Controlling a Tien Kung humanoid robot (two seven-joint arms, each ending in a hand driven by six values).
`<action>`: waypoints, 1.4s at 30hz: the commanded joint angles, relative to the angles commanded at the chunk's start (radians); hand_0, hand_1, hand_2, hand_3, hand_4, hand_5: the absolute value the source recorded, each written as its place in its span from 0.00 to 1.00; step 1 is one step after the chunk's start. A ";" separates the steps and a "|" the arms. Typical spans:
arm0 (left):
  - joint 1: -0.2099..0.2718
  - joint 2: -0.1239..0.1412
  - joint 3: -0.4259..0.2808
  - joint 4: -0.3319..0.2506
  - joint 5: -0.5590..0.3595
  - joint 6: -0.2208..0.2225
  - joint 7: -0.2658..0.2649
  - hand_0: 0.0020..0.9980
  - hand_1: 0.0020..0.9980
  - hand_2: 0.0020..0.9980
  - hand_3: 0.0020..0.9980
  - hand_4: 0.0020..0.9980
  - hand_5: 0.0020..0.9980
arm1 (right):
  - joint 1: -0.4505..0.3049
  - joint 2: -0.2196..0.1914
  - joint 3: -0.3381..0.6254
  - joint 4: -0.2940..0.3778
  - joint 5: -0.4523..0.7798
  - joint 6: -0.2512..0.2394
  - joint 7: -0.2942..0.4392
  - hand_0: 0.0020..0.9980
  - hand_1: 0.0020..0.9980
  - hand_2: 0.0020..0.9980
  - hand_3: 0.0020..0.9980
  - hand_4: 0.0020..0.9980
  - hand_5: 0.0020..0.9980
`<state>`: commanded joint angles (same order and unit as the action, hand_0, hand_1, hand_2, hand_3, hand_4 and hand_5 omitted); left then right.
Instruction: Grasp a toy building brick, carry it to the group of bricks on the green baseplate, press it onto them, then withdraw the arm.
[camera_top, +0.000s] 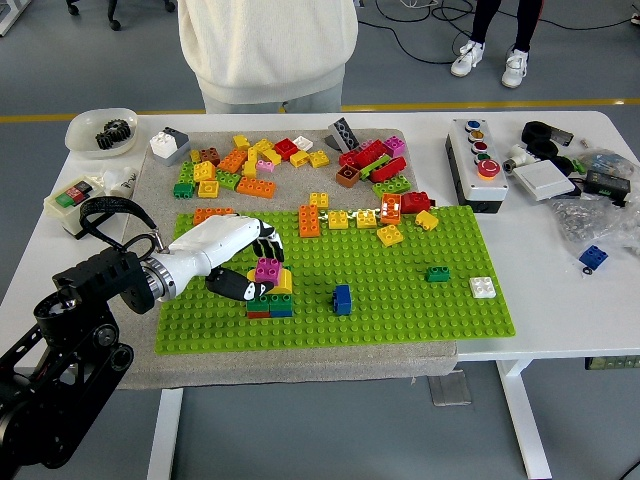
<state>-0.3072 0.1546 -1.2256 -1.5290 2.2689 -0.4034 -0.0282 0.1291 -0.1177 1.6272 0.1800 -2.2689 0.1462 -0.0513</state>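
My left hand (254, 264), white with black fingers, reaches in from the left over the green baseplate (400, 300). Its fingers and thumb (236, 287) are curled around a magenta brick (268, 270). That brick sits on top of a small stack of yellow, green and red bricks (272, 302) at the plate's left part. A blue brick (342, 298) stands alone just right of the stack. My right arm is out of view.
A pile of loose bricks (290, 160) lies on the mat behind the plate, and a row of bricks (365, 217) lines its far edge. A green brick (437, 272) and a white brick (483, 287) sit at its right. A person (268, 50) stands at the far side. A button box (478, 165) is at right.
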 joint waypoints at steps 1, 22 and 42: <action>0.000 0.000 0.000 0.000 0.000 -0.001 0.000 0.86 0.58 0.51 0.53 0.72 0.01 | 0.000 0.000 0.000 0.000 0.000 0.000 0.000 0.75 0.65 0.73 0.64 0.90 0.47; -0.002 -0.001 -0.003 0.004 0.000 -0.006 -0.001 0.86 0.60 0.52 0.53 0.83 0.13 | 0.000 0.000 -0.001 0.000 0.000 0.000 0.001 0.75 0.65 0.72 0.64 0.90 0.47; -0.006 -0.002 -0.003 0.003 0.000 -0.004 0.002 0.86 0.61 0.52 0.54 0.85 0.13 | -0.001 0.001 -0.004 0.000 0.000 0.002 0.001 0.75 0.65 0.72 0.64 0.90 0.46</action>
<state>-0.3128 0.1527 -1.2286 -1.5258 2.2689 -0.4078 -0.0262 0.1280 -0.1168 1.6230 0.1800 -2.2689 0.1483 -0.0502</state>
